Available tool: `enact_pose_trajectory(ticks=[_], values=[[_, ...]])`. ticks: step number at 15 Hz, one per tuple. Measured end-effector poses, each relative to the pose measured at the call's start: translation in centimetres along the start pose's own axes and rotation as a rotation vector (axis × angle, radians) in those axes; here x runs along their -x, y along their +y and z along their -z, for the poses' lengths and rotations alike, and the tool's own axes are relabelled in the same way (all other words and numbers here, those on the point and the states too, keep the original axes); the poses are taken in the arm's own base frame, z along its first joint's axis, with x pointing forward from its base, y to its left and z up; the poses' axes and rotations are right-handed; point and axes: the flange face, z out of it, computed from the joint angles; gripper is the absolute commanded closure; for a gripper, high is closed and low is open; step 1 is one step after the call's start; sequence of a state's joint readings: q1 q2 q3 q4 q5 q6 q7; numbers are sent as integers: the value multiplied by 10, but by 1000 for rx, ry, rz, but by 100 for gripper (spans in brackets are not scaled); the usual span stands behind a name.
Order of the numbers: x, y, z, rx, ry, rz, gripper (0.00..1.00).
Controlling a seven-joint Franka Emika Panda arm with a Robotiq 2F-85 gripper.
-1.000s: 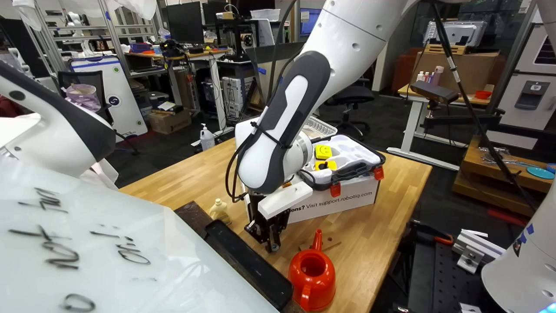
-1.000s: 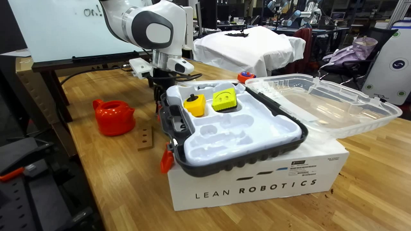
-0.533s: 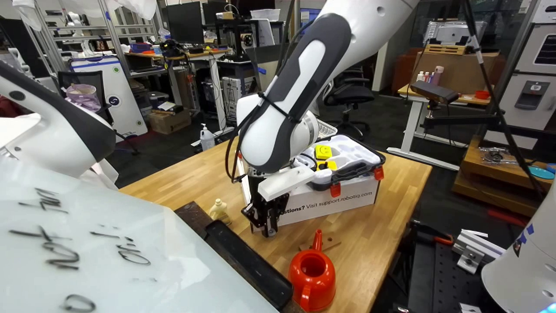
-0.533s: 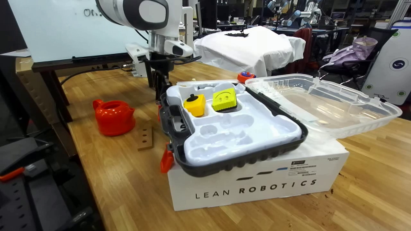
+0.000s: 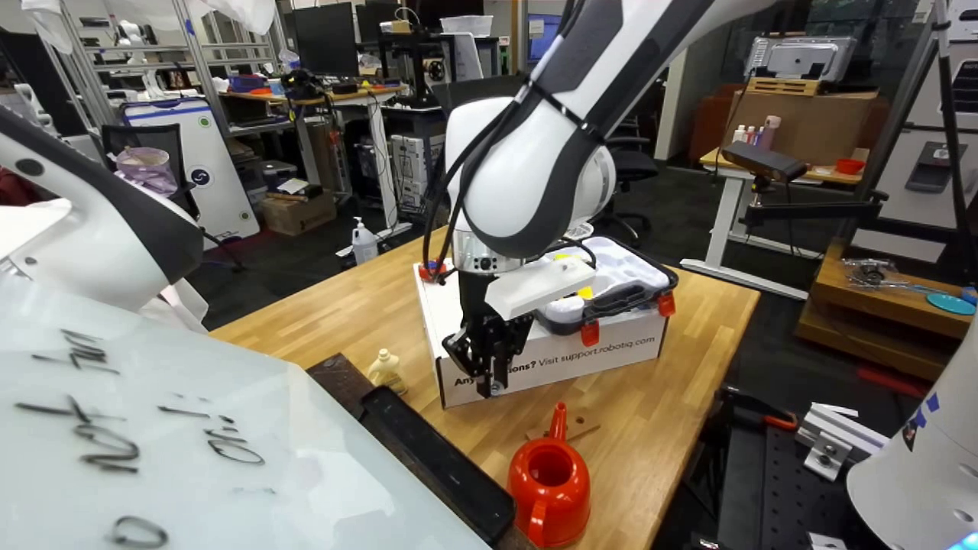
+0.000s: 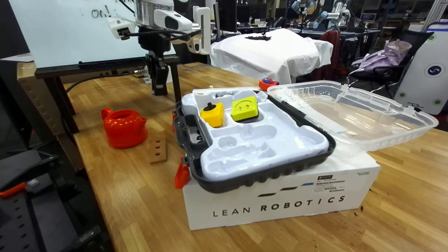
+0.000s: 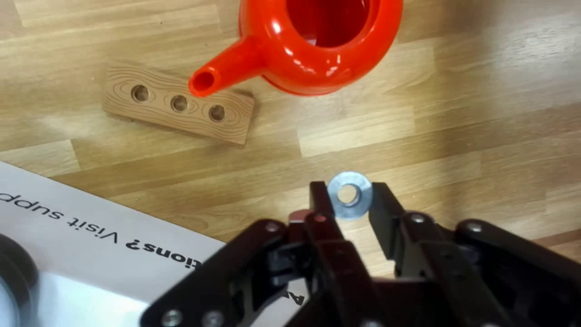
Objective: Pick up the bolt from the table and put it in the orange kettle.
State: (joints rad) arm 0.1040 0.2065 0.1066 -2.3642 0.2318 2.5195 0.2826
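"Where is the bolt?"

"In the gripper, pinched between its fingertips. The wrist view shows it as a grey ring, hole facing the camera."

"And from outside?"

"In an exterior view the bolt is just a speck at the tip. In an exterior view where the gripper is seen edge-on, I can't make it out at all."

"Is it at the kettle?"

"Apart from it, above the table. From the wrist it shows between kettle and box."

"Can you see inside the kettle?"

"Partly. The upper edge of the wrist view cuts off its back and handle; through the opening I get dim red and a pale glint. In both exterior views it stands upright."

"And the block?"

"Just beside the kettle. From the wrist, the spout covers a bit of its edge."

"Anything else blocked?"

"In an exterior view, the arm screens part of the case, and the gripper breaks up the box's lettering. The arm's upper end leaves the frame in both exterior views. The whiteboard is cut off too."
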Motion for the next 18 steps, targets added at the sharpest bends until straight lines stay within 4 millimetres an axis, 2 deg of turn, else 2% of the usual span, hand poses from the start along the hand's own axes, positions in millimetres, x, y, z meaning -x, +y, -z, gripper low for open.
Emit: enact_pose_trajectory(ticks=[5,9,18], values=[[28,9,12,-7,1,-12,93],[48,19,5,-6,-26,-30,93],[77,1,-16,19,-76,32,93]])
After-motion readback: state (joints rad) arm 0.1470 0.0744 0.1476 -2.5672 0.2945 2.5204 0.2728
